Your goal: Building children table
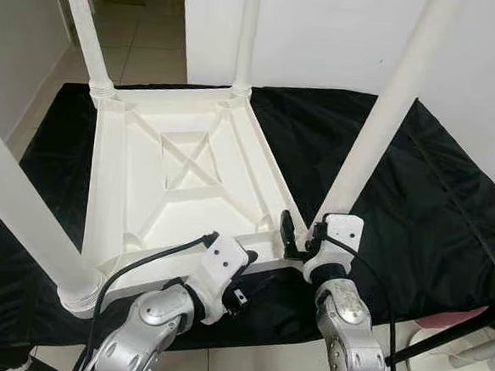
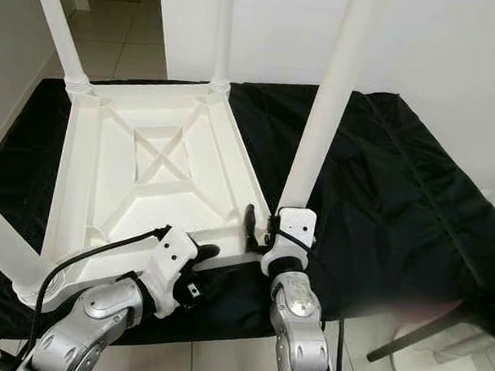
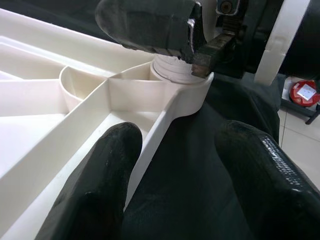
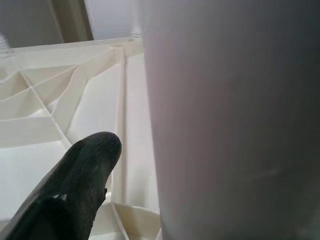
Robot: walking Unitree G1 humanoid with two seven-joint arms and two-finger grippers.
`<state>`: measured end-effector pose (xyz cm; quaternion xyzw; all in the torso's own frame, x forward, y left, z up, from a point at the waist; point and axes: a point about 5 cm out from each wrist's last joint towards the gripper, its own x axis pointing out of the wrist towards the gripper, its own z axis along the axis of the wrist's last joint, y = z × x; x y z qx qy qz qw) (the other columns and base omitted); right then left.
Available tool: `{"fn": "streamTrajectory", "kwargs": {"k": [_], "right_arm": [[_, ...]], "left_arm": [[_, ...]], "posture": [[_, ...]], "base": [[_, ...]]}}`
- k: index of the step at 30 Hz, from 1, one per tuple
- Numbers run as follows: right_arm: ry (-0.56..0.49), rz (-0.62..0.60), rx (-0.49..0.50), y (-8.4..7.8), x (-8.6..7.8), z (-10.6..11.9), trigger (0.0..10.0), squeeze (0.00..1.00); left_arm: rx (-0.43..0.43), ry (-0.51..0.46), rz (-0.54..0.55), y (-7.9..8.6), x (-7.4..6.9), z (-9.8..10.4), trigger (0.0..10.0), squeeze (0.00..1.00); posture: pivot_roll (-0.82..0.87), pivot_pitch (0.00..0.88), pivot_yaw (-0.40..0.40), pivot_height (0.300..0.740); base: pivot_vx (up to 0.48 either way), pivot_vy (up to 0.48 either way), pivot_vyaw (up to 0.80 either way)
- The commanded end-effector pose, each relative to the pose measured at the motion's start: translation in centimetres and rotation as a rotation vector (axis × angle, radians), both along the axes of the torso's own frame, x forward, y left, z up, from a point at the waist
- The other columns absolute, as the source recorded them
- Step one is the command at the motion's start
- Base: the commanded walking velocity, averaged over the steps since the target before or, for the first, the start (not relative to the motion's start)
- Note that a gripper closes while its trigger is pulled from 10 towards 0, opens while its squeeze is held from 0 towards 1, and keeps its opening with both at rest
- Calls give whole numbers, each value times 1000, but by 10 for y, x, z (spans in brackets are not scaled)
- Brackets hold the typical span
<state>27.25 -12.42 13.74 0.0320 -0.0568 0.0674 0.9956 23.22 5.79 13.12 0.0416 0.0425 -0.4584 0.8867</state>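
The children's table (image 1: 180, 172) lies upside down on the black cloth (image 1: 415, 214), all four legs standing up. Your right end effector (image 1: 299, 238) is open by the near right leg (image 1: 379, 127) at its base — keep that leg plumb while you seat it in the corner socket. Your left end effector (image 3: 172, 165), fingers spread wide, straddles the near rim; use it to steady the frame. Watch the white stool (image 1: 460, 370) beside your right arm — it crowds the elbow
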Motion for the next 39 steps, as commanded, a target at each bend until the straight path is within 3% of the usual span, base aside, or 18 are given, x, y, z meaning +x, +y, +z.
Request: {"fn": "streamTrajectory", "kwargs": {"k": [1, 4, 5, 6, 7, 8, 9, 11, 17, 19, 39], "right_arm": [[-17, 67, 10, -4, 2, 3, 10000, 1000], [-22, 103, 20, -4, 2, 4, 10000, 1000], [-27, 138, 20, -6, 1, 5, 10000, 925], [-27, 138, 20, -6, 1, 5, 10000, 925], [-30, 159, 18, -7, 0, 4, 10000, 322], [-30, 159, 18, -7, 0, 4, 10000, 322], [-25, 206, 9, -12, -1, 3, 10000, 0], [-25, 206, 9, -12, -1, 3, 10000, 0], [-3, 411, -103, -28, -3, -4, 10000, 0], [15, 484, -157, -41, 3, -4, 10000, 0], [3, 578, -283, -61, 26, 0, 10000, 0]], "left_arm": [[10, -19, 64, 1, 8, 0, 10000, 0], [7, -22, 67, 1, 9, 1, 10000, 0], [7, -24, 67, 1, 10, 1, 10000, 0], [7, -24, 67, 1, 10, 1, 10000, 0], [4, -24, 66, 0, 10, 2, 10000, 0], [4, -24, 66, 0, 10, 2, 10000, 0], [1, -24, 52, -2, 9, 2, 10000, 0], [1, -24, 52, -2, 9, 2, 10000, 0], [20, -9, -25, -2, 2, 0, 10000, 0], [21, -6, -82, -1, -1, 4, 10000, 0], [70, -30, -122, 0, 4, 2, 10000, 0]], "posture": [[-20, 28, -63, 740], [-22, 27, -62, 740], [-25, 24, -60, 740], [-25, 24, -60, 740], [-29, 21, -59, 740], [-29, 21, -59, 740], [-31, 18, -52, 740], [-31, 18, -52, 740], [-39, 9, -33, 740], [-37, 6, -31, 740], [-28, 0, -25, 740]], "base": [[0, 0, 0], [0, 0, 0], [0, 0, 0], [0, 0, 0], [0, 0, 0], [0, 0, 0], [0, 0, 0], [0, 0, 0], [0, 0, 0], [0, 0, 0], [0, 0, 0]]}}
